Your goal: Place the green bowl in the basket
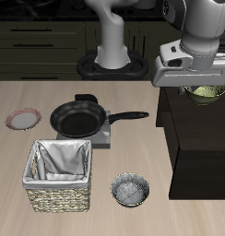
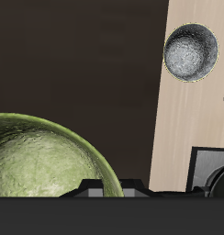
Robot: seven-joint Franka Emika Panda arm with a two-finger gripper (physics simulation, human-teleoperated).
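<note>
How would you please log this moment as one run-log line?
phase: carry | gripper: holding green bowl, raised | basket: empty, near table's front edge

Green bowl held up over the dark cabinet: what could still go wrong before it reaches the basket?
1. The green bowl seems pinched only at its rim by the gripper, so it might slip or tilt during travel.
2. The frying pan lies roughly between it and the basket; a low path could clip its handle.
3. The grey-blue bowl sits close beside the basket, so a late release might hit it.

Green bowl largely visible below tool; jaws closed on it. Wrist view crops bowl rim and frying pan.
</note>
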